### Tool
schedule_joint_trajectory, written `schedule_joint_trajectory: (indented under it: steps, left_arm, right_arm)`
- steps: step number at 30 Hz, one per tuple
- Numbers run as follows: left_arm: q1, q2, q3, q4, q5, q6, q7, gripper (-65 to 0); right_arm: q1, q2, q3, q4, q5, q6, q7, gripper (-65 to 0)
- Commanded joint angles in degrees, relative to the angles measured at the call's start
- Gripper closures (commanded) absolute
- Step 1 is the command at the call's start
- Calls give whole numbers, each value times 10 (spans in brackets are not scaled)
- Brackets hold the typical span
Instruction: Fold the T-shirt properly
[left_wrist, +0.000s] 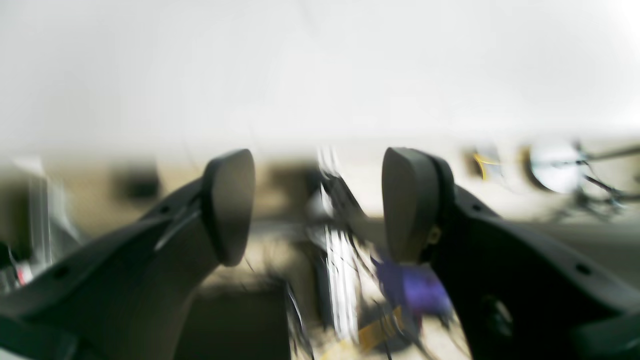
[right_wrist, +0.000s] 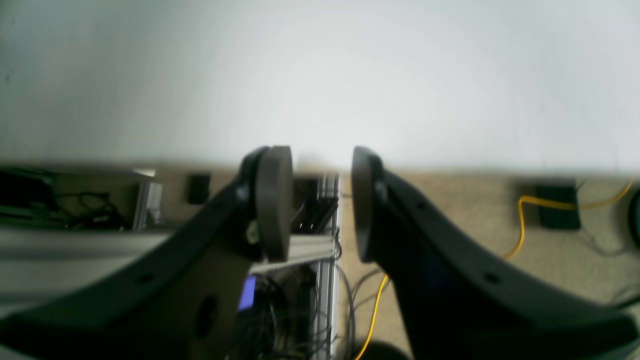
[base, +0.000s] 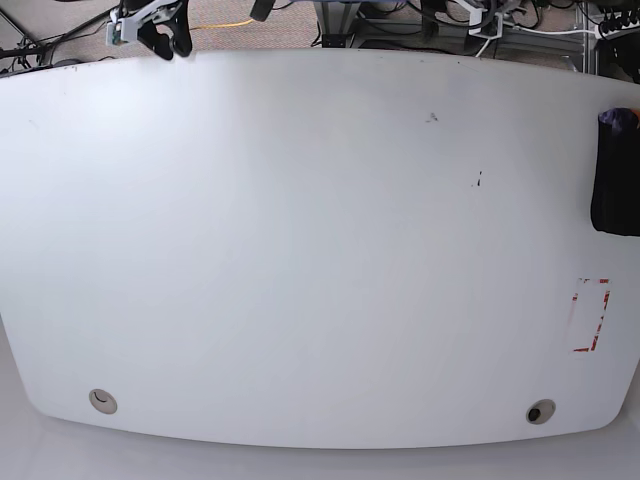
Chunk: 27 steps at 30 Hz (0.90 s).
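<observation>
My left fingers (left_wrist: 320, 205), dark curved plastic with oval pads, stand spread wide with nothing between them; past them I see only the far edge of the wide white bench (left_wrist: 320, 75) and blurred floor clutter. My right fingers (right_wrist: 322, 202), same dark build, stand parted by a narrower gap, also gripping nothing; beyond them the bench edge, tan carpet and a thin yellow cable (right_wrist: 520, 225) on the floor to their right.

In the base view both arms sit at the far edge of the bench, the right fingers showing at the top left corner, the left barely visible at the top.

The large plain black soft-fabric T-shirt (base: 614, 175) lies folded compactly at the bench's right edge, well apart from both sets of fingers, its small purple-blue patch at its top end. A red-outlined rectangular marking (base: 590, 315) sits on the bench just below the shirt. A purple smear shows under my left fingers in the wrist view; can't tell what it is.
</observation>
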Motion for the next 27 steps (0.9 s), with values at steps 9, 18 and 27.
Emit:
schedule_joint_trajectory:
  steps: [9, 18, 27]
  left_arm:
    - [-40, -36, 21, -267, -14, 3, -42, -365]
    - [-226, -83, 21, -627, -10, 4, -104, -365]
    - [-433, -133, 31, -945, -10, 119, -108, -365]
  right_arm:
    - [-23, -24, -100, -250, -89, -4, 189, -187]
    - [144, -22, -133, -509, -125, -66, 203, -187]
    - [305, -21, -137, -710, -205, -140, 200, -190]
